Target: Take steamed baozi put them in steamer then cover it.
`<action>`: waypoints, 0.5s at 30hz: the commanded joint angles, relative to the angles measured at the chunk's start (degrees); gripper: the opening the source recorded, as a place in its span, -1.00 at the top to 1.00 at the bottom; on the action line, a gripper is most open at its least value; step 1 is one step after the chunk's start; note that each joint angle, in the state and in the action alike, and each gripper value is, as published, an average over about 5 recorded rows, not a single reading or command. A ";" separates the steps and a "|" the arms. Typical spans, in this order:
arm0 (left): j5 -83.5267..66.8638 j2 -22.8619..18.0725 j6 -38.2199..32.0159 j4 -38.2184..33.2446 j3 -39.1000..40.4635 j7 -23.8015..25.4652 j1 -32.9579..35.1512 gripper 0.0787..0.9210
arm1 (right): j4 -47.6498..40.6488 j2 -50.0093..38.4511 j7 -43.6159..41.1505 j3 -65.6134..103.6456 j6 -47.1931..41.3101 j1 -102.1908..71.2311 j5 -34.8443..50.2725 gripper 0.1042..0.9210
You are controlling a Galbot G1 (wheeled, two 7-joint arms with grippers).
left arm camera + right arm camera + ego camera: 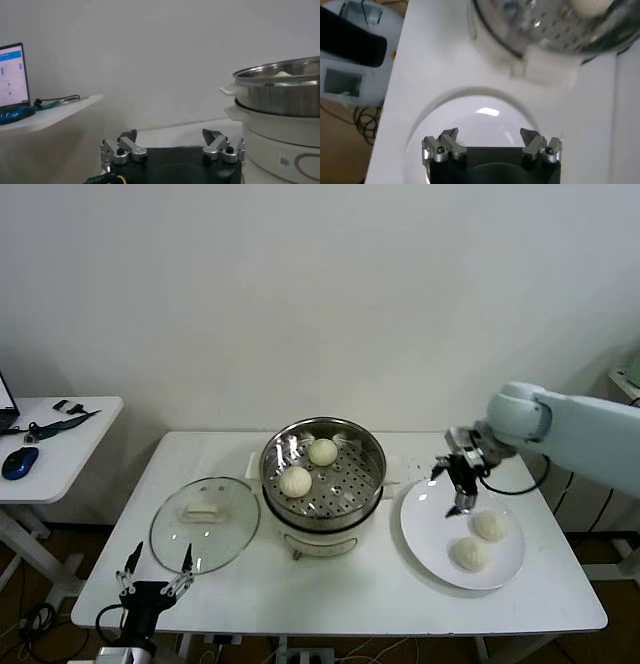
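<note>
Over the white plate, the right end effector is hanging wide open and empty to reach two buns, while the left end effector is waiting wide open near the lid.

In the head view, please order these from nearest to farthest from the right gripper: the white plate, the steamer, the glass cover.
Measured from the open right gripper:
1. White plate, directly under it, on the table's right side.
2. Steamer, at the table's centre, to the gripper's left.
3. Glass cover, lying flat on the table's left side.
</note>
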 commanded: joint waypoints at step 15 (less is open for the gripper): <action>0.11 -0.37 -0.12 0.60 -1.78 -0.69 1.23 -0.77 | -9.99 -1.54 0.20 16.56 2.12 -24.97 -12.95 -0.76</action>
